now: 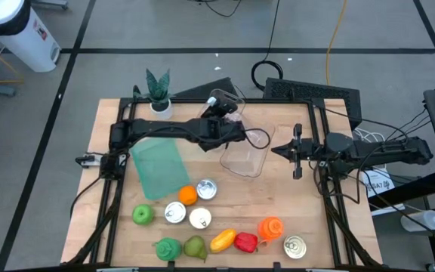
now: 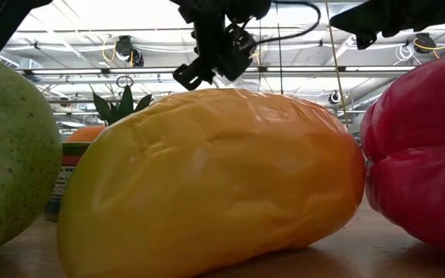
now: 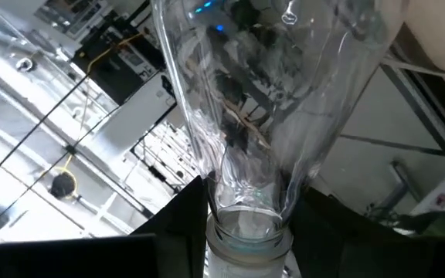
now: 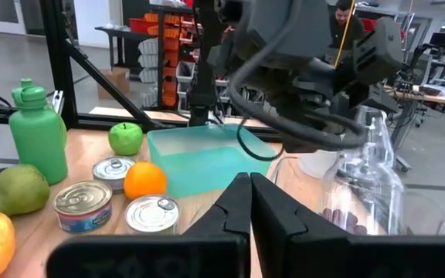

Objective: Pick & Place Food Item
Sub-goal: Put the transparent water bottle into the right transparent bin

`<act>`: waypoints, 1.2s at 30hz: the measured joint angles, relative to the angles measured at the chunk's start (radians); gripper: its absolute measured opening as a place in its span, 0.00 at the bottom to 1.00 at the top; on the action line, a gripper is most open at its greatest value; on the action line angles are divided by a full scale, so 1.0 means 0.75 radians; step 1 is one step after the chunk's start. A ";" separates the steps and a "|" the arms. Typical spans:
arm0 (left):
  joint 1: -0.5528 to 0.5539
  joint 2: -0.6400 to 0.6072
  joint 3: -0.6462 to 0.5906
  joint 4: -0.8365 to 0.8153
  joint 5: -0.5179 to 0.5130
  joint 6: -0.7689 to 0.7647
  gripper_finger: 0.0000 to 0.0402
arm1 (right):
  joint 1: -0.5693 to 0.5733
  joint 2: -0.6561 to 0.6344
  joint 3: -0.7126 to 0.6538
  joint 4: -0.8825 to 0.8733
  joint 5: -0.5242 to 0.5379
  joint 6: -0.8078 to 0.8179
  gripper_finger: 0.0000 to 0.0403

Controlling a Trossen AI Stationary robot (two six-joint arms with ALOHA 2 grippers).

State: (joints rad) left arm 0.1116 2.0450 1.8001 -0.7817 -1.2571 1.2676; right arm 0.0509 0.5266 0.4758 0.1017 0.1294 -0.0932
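The left gripper [image 1: 225,113] is up near the table's [image 1: 293,204] far edge, at about its middle, fingers clamped on the neck of a clear plastic bottle [image 1: 221,100], and the left wrist view makes the grip plain: the bottle [image 3: 269,116] runs straight out from between the dark fingers [image 3: 184,224], long axis in line with the gripper, cap end seated between them. Just beside it toward the right edge sits a clear container [image 1: 246,153], and that looks like the gap the next move turns on, since the bottle is nearer the left arm's own reach than anything else. The right gripper [image 1: 297,152] waits toward the right edge, fingers pressed together, as the right wrist view [image 4: 249,202] shows. The food lies well apart along the near edge: orange [image 1: 188,195], green apple [image 1: 143,214], yellow mango [image 1: 223,240], red pepper [image 1: 245,242], tins [image 1: 206,189]. The low view gives the yellow mango [image 2: 215,177] filling the foreground between the pear and the red pepper, with the left gripper [image 2: 207,66] lifted clear above the surface, a height the high view cannot tell. The teal tray [image 1: 157,168] lies toward the left edge.
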 joint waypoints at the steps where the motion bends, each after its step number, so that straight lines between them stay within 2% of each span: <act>1: 0.006 0.001 -0.001 -0.006 0.004 0.008 0.33 | 0.000 0.000 0.000 0.000 0.000 0.000 0.00; 8: 0.028 0.043 -0.001 0.025 0.023 0.070 0.33 | -0.001 0.001 -0.001 -0.001 -0.001 -0.007 0.00; 17: 0.034 0.047 -0.001 0.208 0.071 0.240 0.33 | 0.000 0.047 -0.004 -0.011 -0.003 -0.008 0.00; 26: 0.036 0.047 -0.001 0.188 0.072 0.272 0.35 | -0.001 0.099 -0.119 0.267 -0.003 -0.111 0.01; 31: 0.037 0.045 0.000 0.087 0.071 0.276 0.36 | -0.001 0.097 -0.132 0.308 -0.004 -0.116 0.01; 36: 0.037 0.055 0.000 0.027 0.070 0.274 0.44 | -0.001 0.098 -0.133 0.307 -0.004 -0.114 0.01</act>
State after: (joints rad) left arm 0.1390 2.0863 1.8002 -0.7616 -1.2048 1.4732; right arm 0.0505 0.5999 0.3763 0.3317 0.1265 -0.1786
